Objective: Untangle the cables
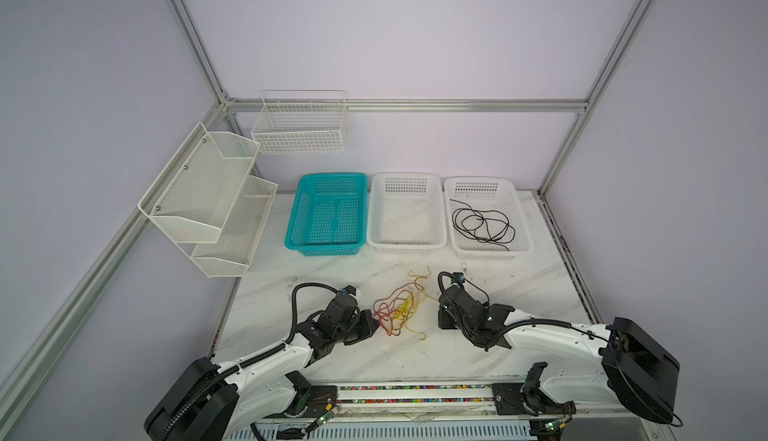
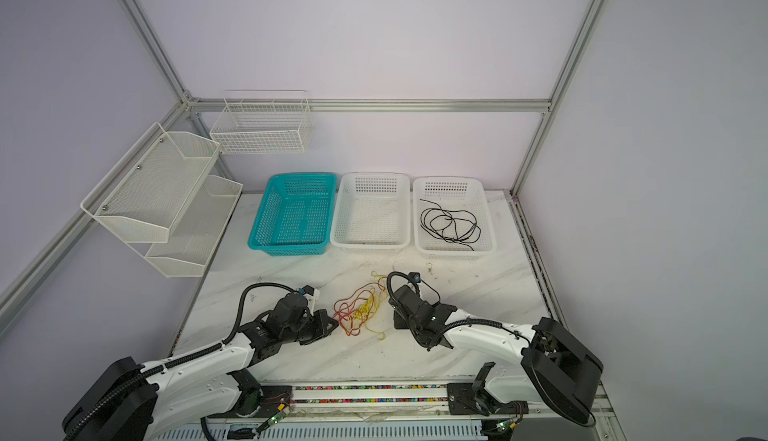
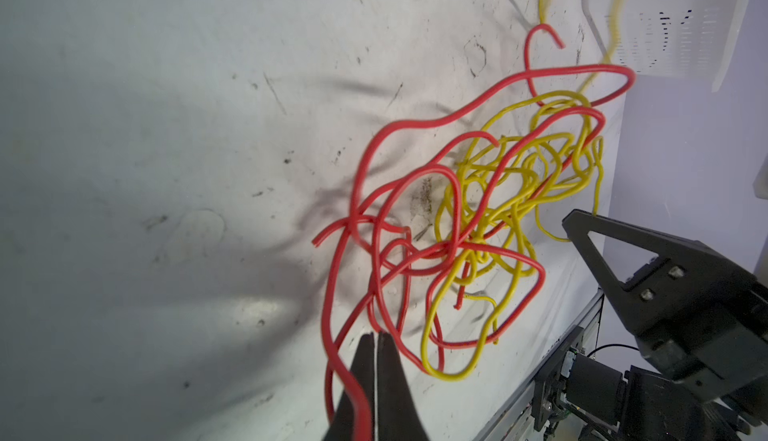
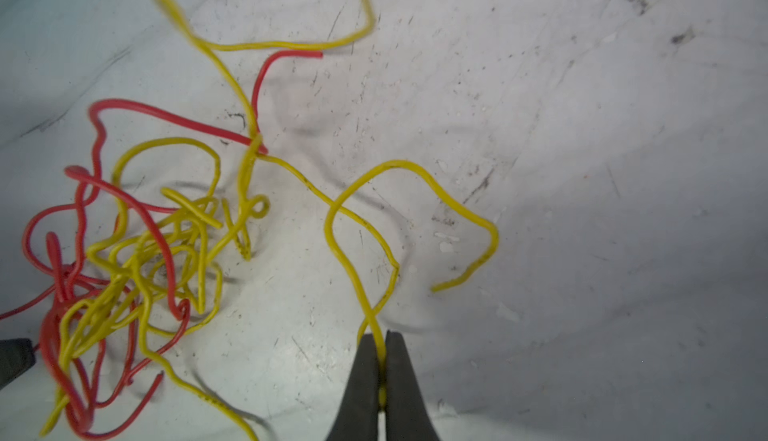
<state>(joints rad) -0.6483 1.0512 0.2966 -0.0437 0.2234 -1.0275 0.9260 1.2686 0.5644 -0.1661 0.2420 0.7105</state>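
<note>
Three baskets at back of counter (image 1: pixel 519 293): teal basket (image 1: pixel 322 247), middle white basket (image 1: pixel 407 245), right white basket (image 1: pixel 490 252). Your one black cable (image 1: pixel 483 222) lies coiled in right white basket.

Red cable (image 3: pixel 411 123) and yellow cable (image 4: pixel 399 163) tangled on counter between your two end effectors.

Right end effector (image 4: pixel 383 339) clamped on yellow cable.

Left end effector (image 3: pixel 376 343) closed, red cable lying against it; grip unclear.

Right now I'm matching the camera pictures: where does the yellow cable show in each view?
Both top views: yellow cable between left gripper and right gripper.
Left wrist: its coils ahead of left gripper.
Right wrist: its loop pinched in right gripper.
Shared landmark: red cable tangled through it.
</note>
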